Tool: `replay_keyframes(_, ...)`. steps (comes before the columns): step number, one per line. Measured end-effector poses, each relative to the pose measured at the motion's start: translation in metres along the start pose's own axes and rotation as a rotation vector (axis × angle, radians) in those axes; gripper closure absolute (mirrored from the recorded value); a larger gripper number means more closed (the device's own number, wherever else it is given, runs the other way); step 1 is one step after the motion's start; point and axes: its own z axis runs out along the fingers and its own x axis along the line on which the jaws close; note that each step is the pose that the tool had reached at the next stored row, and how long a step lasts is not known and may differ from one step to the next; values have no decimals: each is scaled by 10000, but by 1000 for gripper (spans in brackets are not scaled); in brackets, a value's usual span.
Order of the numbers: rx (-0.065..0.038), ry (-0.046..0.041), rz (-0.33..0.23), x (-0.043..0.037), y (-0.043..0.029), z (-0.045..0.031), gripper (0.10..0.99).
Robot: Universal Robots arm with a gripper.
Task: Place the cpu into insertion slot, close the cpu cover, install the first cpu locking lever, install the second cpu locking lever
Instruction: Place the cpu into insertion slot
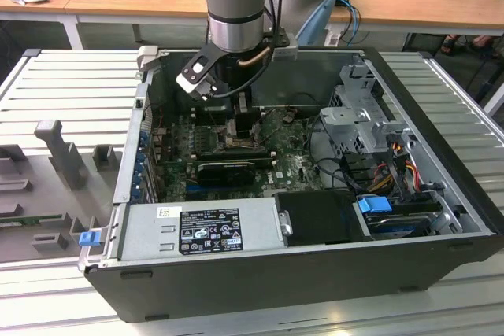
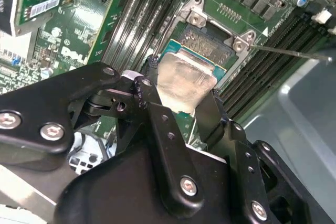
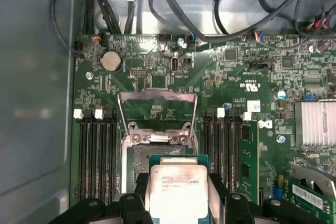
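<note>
The step in hand is the first one, placing the chip. The pincer (image 3: pixel 178 196) is clenching the cpu (image 3: pixel 176 187) by two opposite edges. It is holding the chip just over the insertion slot (image 3: pixel 149 156), covering one side of the tan contact field while the rest is lying bare. Whether chip and slot are touching, I cannot tell. The cpu cover (image 3: pixel 157 96) is standing raised at the slot's edge farthest from the pincer, leaving the slot open. As I judge it, the move is calling for the chip to be squared to the slot's black frame and lowered flat, without dragging across the contacts. Dark print is running across the cpu's silver top, and a black-and-white label (image 1: pixel 211 230) is sitting on the power supply box (image 1: pixel 142 234).
</note>
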Motion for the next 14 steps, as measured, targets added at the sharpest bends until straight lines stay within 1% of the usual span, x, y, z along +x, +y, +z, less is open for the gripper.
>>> replay_keyframes(2,3,15,-155,19,-17,86,557)
replay_keyframes(4,4,13,-128,32,-19,111,557)
replay_keyframes(6,0,3,-3,55,-25,171,557)
replay_keyframes(9,-1,-2,33,74,-30,236,557)
replay_keyframes(11,-1,-1,35,97,-35,295,557)
replay_keyframes(14,-2,-5,63,126,-39,317,557)
